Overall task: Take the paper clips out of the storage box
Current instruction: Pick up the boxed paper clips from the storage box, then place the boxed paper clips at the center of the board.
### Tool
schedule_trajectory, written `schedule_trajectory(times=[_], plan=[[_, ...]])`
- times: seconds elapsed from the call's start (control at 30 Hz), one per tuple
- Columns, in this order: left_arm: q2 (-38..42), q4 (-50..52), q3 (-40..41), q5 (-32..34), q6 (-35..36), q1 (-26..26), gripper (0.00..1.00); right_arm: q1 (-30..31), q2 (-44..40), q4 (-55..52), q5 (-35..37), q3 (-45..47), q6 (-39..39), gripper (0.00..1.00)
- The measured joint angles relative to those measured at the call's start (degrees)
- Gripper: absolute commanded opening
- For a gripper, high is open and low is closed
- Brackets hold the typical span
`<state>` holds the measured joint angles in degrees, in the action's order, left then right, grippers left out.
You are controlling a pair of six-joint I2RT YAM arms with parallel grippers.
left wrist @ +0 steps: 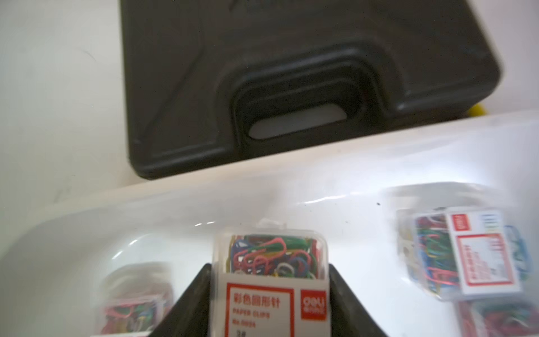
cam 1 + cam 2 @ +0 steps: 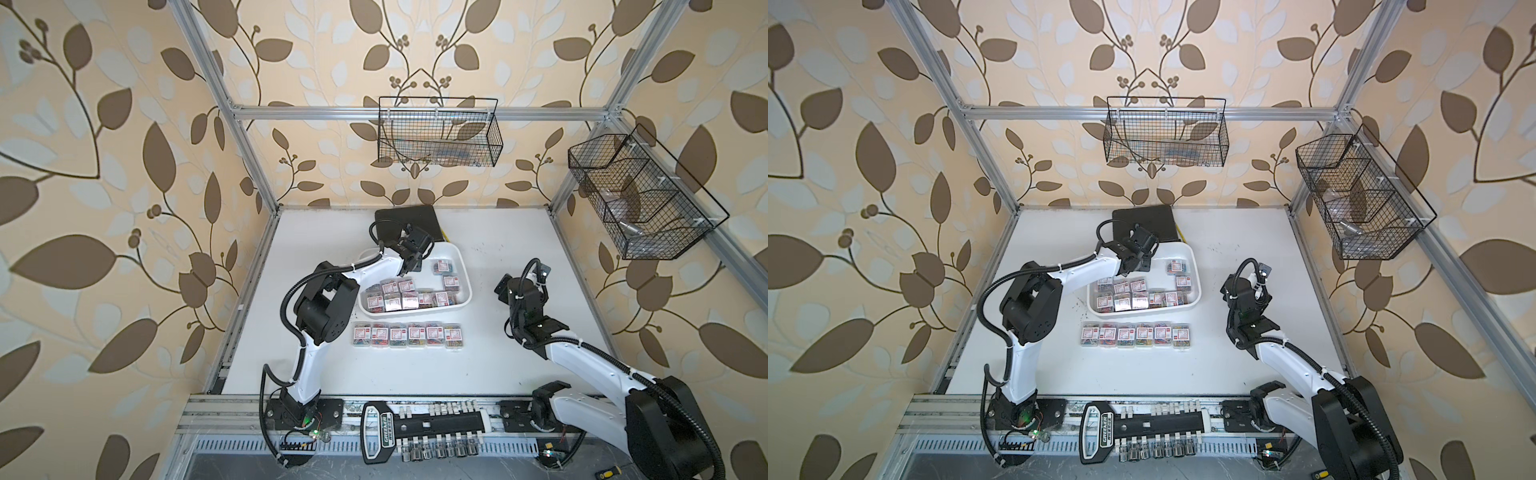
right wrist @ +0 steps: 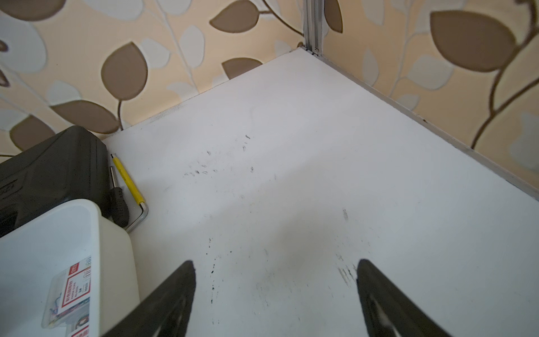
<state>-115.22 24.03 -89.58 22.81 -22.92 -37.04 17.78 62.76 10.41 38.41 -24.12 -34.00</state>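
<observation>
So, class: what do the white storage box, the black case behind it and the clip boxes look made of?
Storage box: glossy white plastic, showing sharp highlights. Black case: probably moulded matt plastic, judging by its pressed contours. Clip boxes: clear hard plastic; coloured clips show through.

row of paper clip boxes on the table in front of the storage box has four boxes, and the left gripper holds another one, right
Not four: the row of paper clip boxes holds six, as both top views show. The rest stands: it lies on the table in front of the storage box, and the left gripper holds another clip box, seen in the left wrist view.
</observation>
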Motion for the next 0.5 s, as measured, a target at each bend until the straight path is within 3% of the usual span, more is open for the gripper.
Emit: schedule_trajectory(times=[0.23, 0.5], plan=[[16.98, 0.02, 9.81, 4.44, 1.55, 0.0, 0.38, 0.0, 0.0, -0.04, 0.0, 0.0, 0.0, 0.87], [32.13, 3.76, 26.64, 13.66, 0.09, 0.7, 0.36, 0.0, 0.0, -0.07, 0.0, 0.0, 0.0, 0.87]])
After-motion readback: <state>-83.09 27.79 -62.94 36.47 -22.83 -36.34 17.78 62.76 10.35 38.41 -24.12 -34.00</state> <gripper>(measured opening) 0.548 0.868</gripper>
